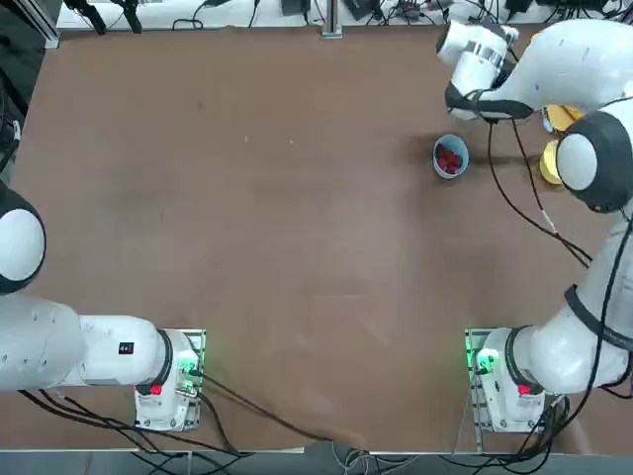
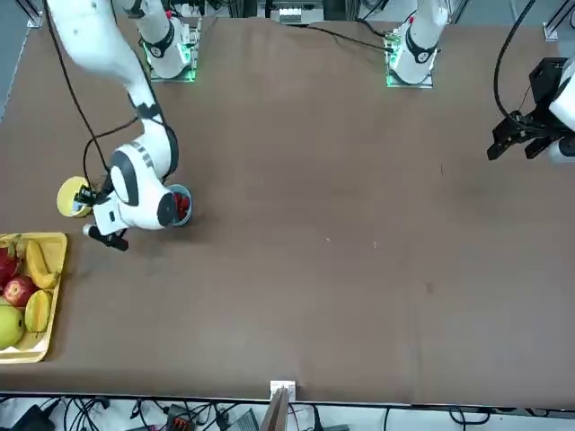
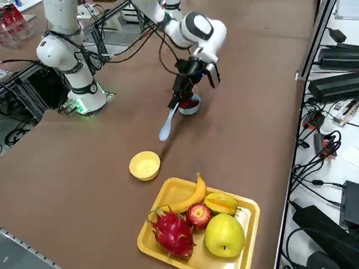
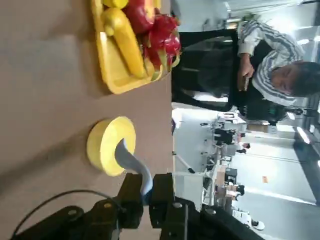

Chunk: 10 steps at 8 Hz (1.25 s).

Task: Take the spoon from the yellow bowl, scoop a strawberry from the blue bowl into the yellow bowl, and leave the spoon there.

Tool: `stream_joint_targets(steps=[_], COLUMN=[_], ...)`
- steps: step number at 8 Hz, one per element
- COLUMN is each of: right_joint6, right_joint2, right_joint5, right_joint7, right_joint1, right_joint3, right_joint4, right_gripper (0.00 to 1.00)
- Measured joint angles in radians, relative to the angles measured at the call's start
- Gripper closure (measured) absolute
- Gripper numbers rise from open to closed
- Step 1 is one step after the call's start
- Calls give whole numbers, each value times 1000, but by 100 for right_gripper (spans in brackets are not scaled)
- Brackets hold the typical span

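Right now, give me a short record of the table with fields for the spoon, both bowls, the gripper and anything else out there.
spoon: held by its handle, lifted clear of the table, bowl end hanging down
right gripper: jaws shut on the spoon, beside the blue bowl
blue bowl: holds red strawberries
yellow bowl: empty
fruit tray: banana, apple, dragon fruit and other fruit, near the yellow bowl
person: beyond the table edge, striped sleeves
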Motion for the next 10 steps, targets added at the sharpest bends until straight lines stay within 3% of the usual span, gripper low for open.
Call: stream_joint_targets(steps=[2, 5, 10], right_joint6=[-20, -16, 91], right_joint2=[-53, -72, -20], right_joint5=[154, 449, 593], right_joint7=[-113, -149, 41], right_joint1=[58, 106, 179], right_joint3=[1, 2, 3], right_joint4=[76, 195, 206], right_gripper=[89, 89, 89])
